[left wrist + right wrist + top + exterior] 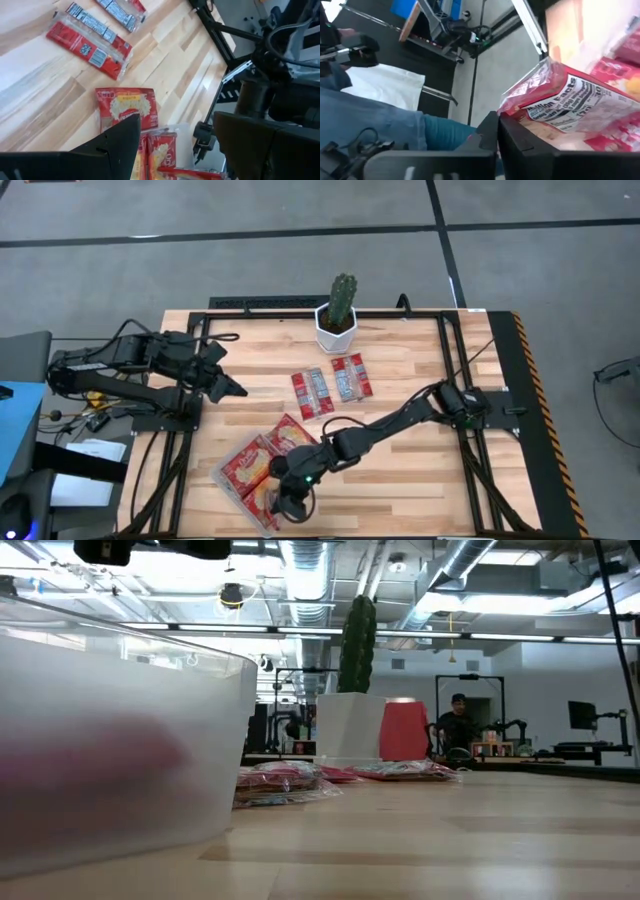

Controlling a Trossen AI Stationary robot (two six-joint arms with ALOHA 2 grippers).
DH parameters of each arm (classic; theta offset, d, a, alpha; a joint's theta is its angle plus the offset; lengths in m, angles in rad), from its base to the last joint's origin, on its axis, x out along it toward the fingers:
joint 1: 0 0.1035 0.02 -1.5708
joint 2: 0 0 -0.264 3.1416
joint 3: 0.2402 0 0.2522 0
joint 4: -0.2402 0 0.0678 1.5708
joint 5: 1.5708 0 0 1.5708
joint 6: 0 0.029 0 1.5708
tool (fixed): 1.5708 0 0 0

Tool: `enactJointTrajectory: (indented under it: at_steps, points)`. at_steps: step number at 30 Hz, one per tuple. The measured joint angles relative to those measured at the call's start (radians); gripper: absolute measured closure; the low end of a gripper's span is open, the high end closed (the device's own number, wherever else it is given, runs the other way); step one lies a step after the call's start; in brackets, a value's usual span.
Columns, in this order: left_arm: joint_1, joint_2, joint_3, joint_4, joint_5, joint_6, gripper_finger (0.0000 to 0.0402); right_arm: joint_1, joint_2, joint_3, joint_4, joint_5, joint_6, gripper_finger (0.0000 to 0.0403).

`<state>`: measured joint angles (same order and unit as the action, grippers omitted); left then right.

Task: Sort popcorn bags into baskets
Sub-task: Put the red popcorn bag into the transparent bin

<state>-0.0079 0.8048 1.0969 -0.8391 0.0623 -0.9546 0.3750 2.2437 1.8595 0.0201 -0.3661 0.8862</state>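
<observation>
Two slim popcorn bags (pixel 331 386) lie mid-desk, long axes running near to far, closer to the spread left hand (pixel 232 384); the right hand (pixel 290 502) pinches a popcorn packet (pixel 570 107) over the clear tray (pixel 228 480).

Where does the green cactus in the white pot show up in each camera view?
High view: green cactus in the white pot, top centre, at the table's far edge.
Low view: centre, behind the slim red packets.
Left wrist view: not in it.
Right wrist view: not in it.
Shared landmark: those slim red packets.
</observation>
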Motion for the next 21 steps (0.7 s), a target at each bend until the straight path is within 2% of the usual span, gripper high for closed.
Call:
enactJointTrajectory:
  at_steps: [4, 11, 15, 21]
  points:
    - [0.000, 0.002, 0.000, -0.013, -0.017, 0.007, 0.0162, -0.004, -0.042, 0.002, -0.058, -0.005, -0.044, 0.0360]
    - [0.000, 0.001, 0.000, -0.031, -0.077, 0.016, 0.0162, -0.003, -0.082, -0.003, -0.170, -0.021, -0.125, 0.0380]
    - [0.000, 0.002, 0.000, -0.045, -0.088, 0.017, 0.0162, -0.004, -0.082, 0.001, -0.321, 0.042, -0.128, 0.0379]
    - [0.000, 0.002, 0.000, -0.061, -0.106, 0.022, 0.0162, -0.017, -0.076, -0.004, -0.556, 0.179, -0.135, 0.0357]
